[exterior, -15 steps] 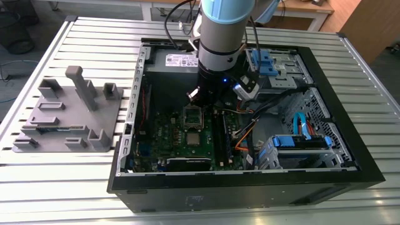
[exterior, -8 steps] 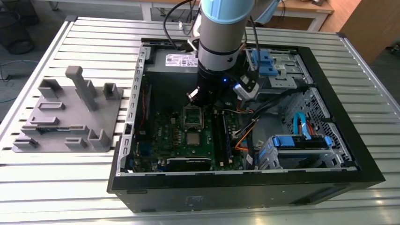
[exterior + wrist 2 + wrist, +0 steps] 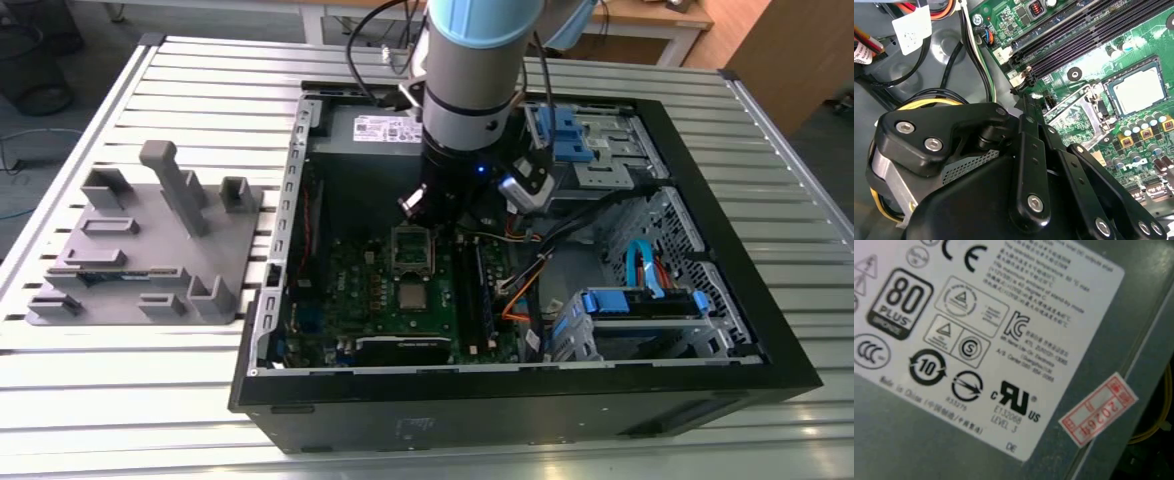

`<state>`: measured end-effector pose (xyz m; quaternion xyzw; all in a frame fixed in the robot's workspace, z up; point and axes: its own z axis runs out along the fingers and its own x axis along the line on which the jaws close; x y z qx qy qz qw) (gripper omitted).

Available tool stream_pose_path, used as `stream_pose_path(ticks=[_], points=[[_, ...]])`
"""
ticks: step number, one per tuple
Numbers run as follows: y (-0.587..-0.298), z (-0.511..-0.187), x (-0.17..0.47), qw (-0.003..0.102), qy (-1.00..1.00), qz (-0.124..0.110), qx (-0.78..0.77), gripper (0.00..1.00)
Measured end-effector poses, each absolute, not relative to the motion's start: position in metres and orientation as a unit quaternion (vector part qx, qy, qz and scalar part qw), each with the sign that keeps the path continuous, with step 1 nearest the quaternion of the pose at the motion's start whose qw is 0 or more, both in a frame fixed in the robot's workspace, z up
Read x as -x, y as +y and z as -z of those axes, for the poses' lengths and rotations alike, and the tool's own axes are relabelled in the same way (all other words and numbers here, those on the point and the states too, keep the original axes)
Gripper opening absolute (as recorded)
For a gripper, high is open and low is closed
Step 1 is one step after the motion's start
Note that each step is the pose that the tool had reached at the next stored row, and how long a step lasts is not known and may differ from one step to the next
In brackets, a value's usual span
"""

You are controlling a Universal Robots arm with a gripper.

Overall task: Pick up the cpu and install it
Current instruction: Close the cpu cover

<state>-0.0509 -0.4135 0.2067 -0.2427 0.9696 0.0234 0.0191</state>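
Note:
The cpu (image 3: 414, 296) is a small silvery square lying flat in its socket on the green motherboard (image 3: 360, 290), inside the open computer case. The second wrist view shows the cpu (image 3: 1140, 90) seated in the dark socket frame, with the metal load plate (image 3: 1079, 112) swung open beside it. My gripper (image 3: 418, 207) hangs over the board just beyond the load plate (image 3: 411, 248), toward the power supply and apart from the cpu. In the second wrist view the black gripper (image 3: 1023, 97) looks shut, with nothing held at its tip.
The grey power supply (image 3: 387, 128) with its white label (image 3: 979, 340) lies at the case's far wall. Black memory slots (image 3: 1089, 35) and cables (image 3: 974, 60) run beside the socket. Blue-tabbed drive cages (image 3: 647, 305) fill the exterior view's right. A grey fixture (image 3: 147, 250) stands outside the case.

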Motion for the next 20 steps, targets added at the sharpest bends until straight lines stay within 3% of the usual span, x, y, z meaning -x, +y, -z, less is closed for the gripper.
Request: stream_pose_path(ticks=[20], points=[[-0.4159, -0.2098, 0.0512, 0.018, 0.955, -0.024, 0.296, 0.11]])
